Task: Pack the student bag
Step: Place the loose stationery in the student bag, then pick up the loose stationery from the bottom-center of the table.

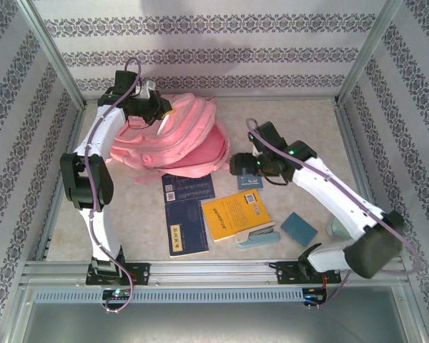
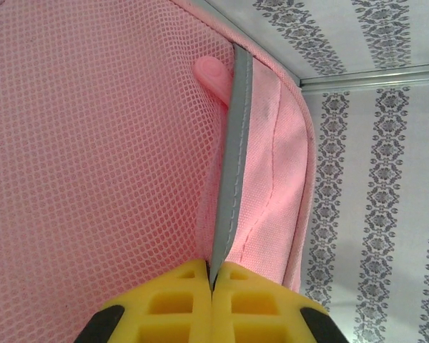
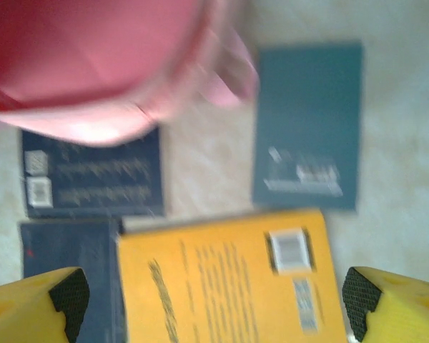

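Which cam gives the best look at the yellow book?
Top external: the yellow book is whole and fairly sharp, lying flat near the student bag. Right wrist has it close but blurred, its lower part cut off by the frame. Left wrist looks at the bag's pink fabric up close.

Beige table (image 1: 307, 136), pink student bag (image 1: 179, 132), yellow book (image 1: 232, 214), navy books (image 1: 188, 227)

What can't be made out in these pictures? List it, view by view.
- Top external: the left gripper: its wrist hides the jaws at the student bag.
- Top external: the right gripper covers part of a small teal book.
- Right wrist: print on the yellow book is blurred, its lower part cut off by the edge.
- Left wrist: too close on the bag's mesh; its contents cannot be seen.
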### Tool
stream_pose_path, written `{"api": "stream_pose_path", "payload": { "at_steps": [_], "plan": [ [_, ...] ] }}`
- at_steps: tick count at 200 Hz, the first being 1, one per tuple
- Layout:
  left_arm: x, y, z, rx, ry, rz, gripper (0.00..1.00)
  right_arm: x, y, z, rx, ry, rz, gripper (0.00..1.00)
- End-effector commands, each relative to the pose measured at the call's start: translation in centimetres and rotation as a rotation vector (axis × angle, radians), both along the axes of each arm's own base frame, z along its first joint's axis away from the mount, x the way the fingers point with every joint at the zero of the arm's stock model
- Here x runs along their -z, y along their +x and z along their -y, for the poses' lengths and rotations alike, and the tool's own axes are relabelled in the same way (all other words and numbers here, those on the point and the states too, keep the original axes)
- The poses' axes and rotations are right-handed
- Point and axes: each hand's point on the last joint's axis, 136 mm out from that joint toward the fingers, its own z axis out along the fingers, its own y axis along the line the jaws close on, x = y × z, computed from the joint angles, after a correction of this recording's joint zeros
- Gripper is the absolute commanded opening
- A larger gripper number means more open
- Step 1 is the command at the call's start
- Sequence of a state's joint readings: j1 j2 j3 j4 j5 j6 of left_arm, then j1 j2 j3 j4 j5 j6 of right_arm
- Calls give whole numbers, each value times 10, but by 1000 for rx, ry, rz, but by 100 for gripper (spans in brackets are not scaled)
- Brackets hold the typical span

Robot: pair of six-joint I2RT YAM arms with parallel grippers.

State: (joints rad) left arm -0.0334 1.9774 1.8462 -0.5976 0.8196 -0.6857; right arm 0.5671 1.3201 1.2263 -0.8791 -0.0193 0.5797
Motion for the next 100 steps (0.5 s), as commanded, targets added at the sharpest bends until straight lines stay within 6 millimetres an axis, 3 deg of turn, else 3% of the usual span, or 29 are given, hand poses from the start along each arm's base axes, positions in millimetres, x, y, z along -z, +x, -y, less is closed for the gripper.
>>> {"api": "stream_pose_path", "payload": {
  "at_steps": [1, 23, 40, 72, 100],
  "plan": [
    [-37, 5, -8, -48, 28, 127, 0, 44, -72, 47, 264, -42, -311, 88],
    [-35, 3, -9, -44, 42, 125, 0, 63, -108, 48, 426, 23, -437, 82],
    [-35, 4, -8, -43, 37, 126, 0, 75, -124, 46, 538, 61, -529, 75],
    [-36, 3, -9, -39, 46, 124, 0, 89, -136, 48, 737, 90, -555, 59],
    [-37, 0, -10, -39, 54, 131, 0, 103, -135, 46, 850, 144, -532, 55]
  ]
}}
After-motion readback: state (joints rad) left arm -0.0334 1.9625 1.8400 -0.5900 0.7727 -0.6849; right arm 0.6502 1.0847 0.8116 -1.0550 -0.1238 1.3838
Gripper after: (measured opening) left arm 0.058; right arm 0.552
